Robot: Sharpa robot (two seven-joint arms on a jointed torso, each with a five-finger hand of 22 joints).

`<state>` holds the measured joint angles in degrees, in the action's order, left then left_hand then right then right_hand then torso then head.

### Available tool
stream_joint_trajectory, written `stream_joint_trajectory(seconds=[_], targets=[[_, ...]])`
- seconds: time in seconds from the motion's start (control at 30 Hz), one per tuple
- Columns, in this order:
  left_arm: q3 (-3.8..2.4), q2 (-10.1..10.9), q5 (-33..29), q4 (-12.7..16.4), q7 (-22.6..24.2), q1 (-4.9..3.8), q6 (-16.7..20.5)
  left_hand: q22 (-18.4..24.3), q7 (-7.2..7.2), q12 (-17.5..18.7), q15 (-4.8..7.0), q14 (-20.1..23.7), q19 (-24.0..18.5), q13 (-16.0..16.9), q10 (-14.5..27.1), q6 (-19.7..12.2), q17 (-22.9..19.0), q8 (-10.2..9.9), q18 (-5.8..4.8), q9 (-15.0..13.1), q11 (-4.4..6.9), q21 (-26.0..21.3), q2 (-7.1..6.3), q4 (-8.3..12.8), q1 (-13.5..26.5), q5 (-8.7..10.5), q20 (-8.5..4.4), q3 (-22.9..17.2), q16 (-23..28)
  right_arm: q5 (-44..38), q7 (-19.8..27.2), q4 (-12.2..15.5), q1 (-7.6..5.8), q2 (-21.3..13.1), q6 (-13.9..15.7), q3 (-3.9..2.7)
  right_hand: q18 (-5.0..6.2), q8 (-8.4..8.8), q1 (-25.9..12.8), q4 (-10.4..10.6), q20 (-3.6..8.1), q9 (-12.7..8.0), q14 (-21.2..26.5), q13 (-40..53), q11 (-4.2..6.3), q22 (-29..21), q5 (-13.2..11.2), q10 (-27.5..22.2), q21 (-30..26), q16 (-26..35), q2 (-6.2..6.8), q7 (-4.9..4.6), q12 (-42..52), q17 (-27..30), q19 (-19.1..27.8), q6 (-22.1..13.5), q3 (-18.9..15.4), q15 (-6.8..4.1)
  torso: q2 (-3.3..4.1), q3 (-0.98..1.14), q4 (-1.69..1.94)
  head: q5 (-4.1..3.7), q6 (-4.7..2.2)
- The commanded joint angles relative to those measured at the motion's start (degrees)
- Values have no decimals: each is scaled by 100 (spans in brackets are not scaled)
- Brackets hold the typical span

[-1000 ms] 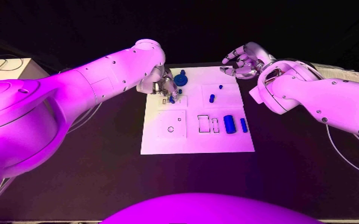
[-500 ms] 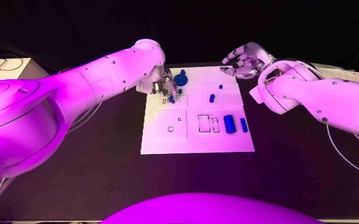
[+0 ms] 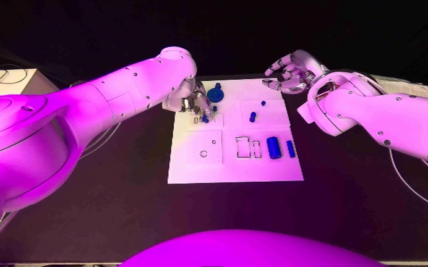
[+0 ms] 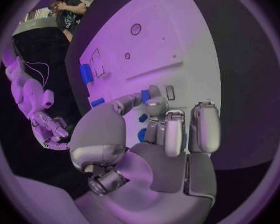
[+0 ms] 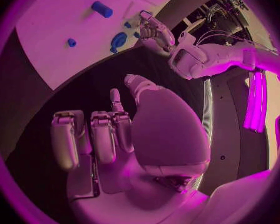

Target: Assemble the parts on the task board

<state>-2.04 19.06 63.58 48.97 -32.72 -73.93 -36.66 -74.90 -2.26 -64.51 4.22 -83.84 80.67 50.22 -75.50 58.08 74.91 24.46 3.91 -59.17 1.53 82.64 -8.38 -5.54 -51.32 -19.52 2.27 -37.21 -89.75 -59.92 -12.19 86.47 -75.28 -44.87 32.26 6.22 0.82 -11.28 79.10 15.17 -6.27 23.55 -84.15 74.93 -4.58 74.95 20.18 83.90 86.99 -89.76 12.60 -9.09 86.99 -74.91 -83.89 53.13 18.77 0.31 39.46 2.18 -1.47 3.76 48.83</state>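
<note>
Blue parts (image 3: 274,147) lie scattered across the task board (image 3: 234,168), most not seated, so plenty remains. Left hand (image 3: 195,101) pinches one small part at the board's far-left corner; right hand (image 3: 290,73), fingers apart, hovers beyond the board's far-right corner.

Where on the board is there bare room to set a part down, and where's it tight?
Free: the task board near strip, below the rectangular slots; also the black table nearer the robot. Crowded: the far-left corner, where the left robot hand sits among small blue parts. The right robot hand hovers at the far-right corner.
</note>
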Motion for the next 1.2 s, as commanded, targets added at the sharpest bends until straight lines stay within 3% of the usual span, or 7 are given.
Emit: stream_joint_trajectory(seconds=[0.03, 0.47, 0.67, 0.77, 0.8, 0.87, 1.2], targets=[[12, -6, 33, -5, -6, 23, -109, -98, -19, 24, 36, -603, -17, -10, 59, 8, 1471, -23, -58, 8, 1, -36, -12, -12, 46, 24, -35, 59, 2, -57, 52, 12, 0, -6, -36, -1, 4, -10, -65, 7, 47, 18, -550, 1158, 39, 1255, 21, 275, -33, 30, 23, 10, -32, -1367, -455, -57, 40, -37, -3, 3, -2, 10, 0], [13, 12, 99, -14, -2, 25, -105, -103, -25, 19, 31, -604, -11, 0, 66, 27, 1473, -37, -59, 30, -6, -43, -54, -221, 87, 54, -32, 380, 1, -57, 58, 15, 0, -9, -30, -1, 4, -10, -65, 7, 47, 18, -550, 1158, 39, 1255, 21, 275, -33, 30, 23, 10, -32, -1367, -455, -57, 40, -37, 1, 7, -7, 10, -3], [13, 35, 145, -5, 0, 25, -115, -110, -25, 6, 31, -605, -4, 19, 61, 47, 1478, -45, -60, 45, -5, -47, -143, -411, 78, 159, -31, 758, -3, -54, 62, 15, 0, -11, -27, -1, 4, -10, -65, 7, 47, 18, -550, 1158, 39, 1255, 21, 275, -33, 30, 23, 10, -32, -1367, -455, -57, 40, -37, 0, 6, -8, 7, 0], [13, 46, 154, -2, 1, 26, -109, -110, -22, 4, 33, -605, -4, 23, 62, 53, 1478, -50, -59, 53, -3, -52, -136, -504, 12, 347, -32, 917, -3, -53, 63, 13, 0, -12, -27, -1, 7, -12, -67, 8, 47, 22, -548, 1155, 39, 1247, 21, 272, -45, 34, 27, 10, -36, -1357, -449, -61, 40, -37, -1, 4, -5, 4, 3], [13, 49, 157, 0, 2, 26, -105, -113, -18, 5, 35, -604, -1, 24, 63, 53, 1475, -55, -60, 60, -1, -54, -118, -594, -55, 667, -33, 1044, 0, -53, 63, 12, 0, -12, -27, -1, 7, -12, -67, 8, 47, 22, -548, 1155, 39, 1247, 21, 272, -45, 34, 27, 10, -36, -1357, -449, -61, 40, -37, -2, 3, -4, 5, 2], [13, 55, 161, 6, 4, 26, -97, -119, -17, 1, 35, -605, 3, 30, 61, 57, 1477, -56, -61, 65, -1, -54, -112, -688, -107, 817, -34, 1156, -2, -53, 64, 11, 0, -12, -27, -1, 7, -12, -67, 8, 47, 22, -548, 1155, 39, 1247, 21, 272, -45, 34, 27, 10, -36, -1357, -449, -61, 40, -37, -2, 2, -3, 4, 2], [12, 96, 182, 70, 16, 31, -37, -131, -9, -12, 39, -607, 11, 48, 50, 67, 1482, -47, -62, 68, 5, -54, -79, -898, -249, 1157, -37, 1388, -6, -52, 65, 6, 2, -11, -28, -1, 7, -12, -67, 8, 47, 22, -548, 1155, 39, 1247, 21, 272, -45, 34, 27, 10, -36, -1357, -449, -61, 40, -37, 0, 3, -6, 8, -4]])
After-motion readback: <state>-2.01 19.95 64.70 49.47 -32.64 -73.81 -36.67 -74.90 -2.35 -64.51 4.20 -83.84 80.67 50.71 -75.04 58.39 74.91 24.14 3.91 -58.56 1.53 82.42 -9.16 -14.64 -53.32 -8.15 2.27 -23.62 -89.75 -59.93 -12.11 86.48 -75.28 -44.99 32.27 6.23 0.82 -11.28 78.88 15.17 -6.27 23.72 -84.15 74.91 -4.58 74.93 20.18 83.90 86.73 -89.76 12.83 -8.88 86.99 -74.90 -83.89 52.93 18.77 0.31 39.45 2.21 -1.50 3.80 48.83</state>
